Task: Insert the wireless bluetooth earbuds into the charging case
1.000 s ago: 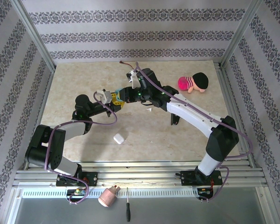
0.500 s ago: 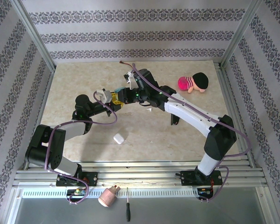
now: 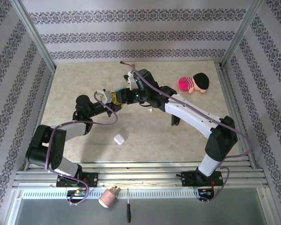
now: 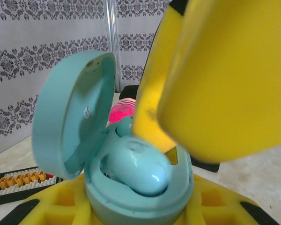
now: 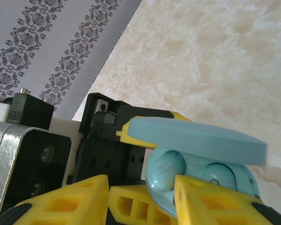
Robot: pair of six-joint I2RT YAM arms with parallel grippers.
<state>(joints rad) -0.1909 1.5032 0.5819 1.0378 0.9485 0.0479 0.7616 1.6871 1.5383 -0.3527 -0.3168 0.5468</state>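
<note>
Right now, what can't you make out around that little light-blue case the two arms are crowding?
Left wrist view: a blurred yellow finger of the right gripper hides part of the open light-blue plastic charging case.
Right wrist view: the case's lid overhangs the small light-blue earbuds, so how deep they sit is hidden.
Top view: the white speck beside the right arm is too small to identify.

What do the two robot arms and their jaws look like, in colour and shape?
Both arms have black joints and pale links: the left arm greyish, the right arm white. A purple cable runs along each. The jaws are yellow plastic, with square pockets moulded in.
</note>
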